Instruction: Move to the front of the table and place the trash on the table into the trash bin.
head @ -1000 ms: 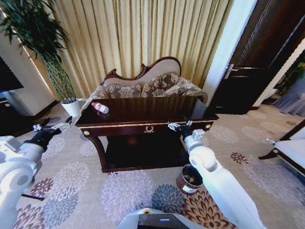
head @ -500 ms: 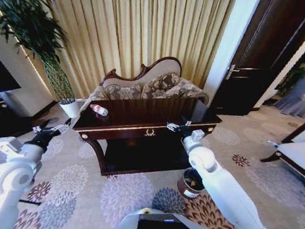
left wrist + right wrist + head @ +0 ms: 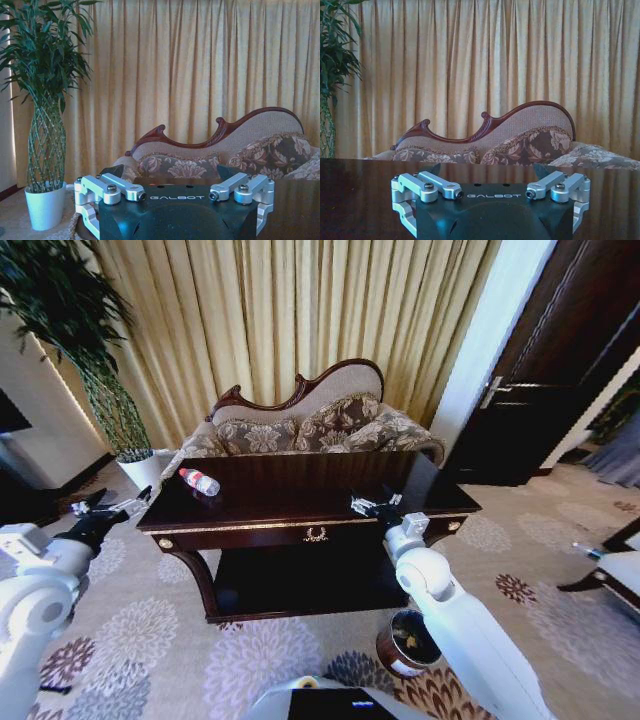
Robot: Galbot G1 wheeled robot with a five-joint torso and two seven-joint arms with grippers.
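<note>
The dark glossy table (image 3: 300, 485) with gold trim stands straight ahead in the head view. The trash in sight is a clear plastic bottle (image 3: 198, 481) with a red cap, lying near the table's far left corner. Down on the carpet at the table's front right stands the round brown trash bin (image 3: 408, 640), beside my right arm. My left gripper (image 3: 118, 502) hovers open off the table's left end, holding nothing. My right gripper (image 3: 372, 498) is open over the table's front edge, right of the gold emblem. Both wrist views show spread fingers, left gripper (image 3: 170, 172) and right gripper (image 3: 489, 169), above the dark tabletop (image 3: 360, 190).
A carved sofa (image 3: 300, 425) with patterned cushions sits right behind the table, against golden curtains. A tall potted plant (image 3: 130, 455) stands at the back left. A dark door (image 3: 540, 390) is on the right and a chair (image 3: 610, 570) at the right edge.
The whole picture has shifted: the camera moved, so the table looks nearer and the bin lower in view. Both arms keep the same pose, grippers still open.
</note>
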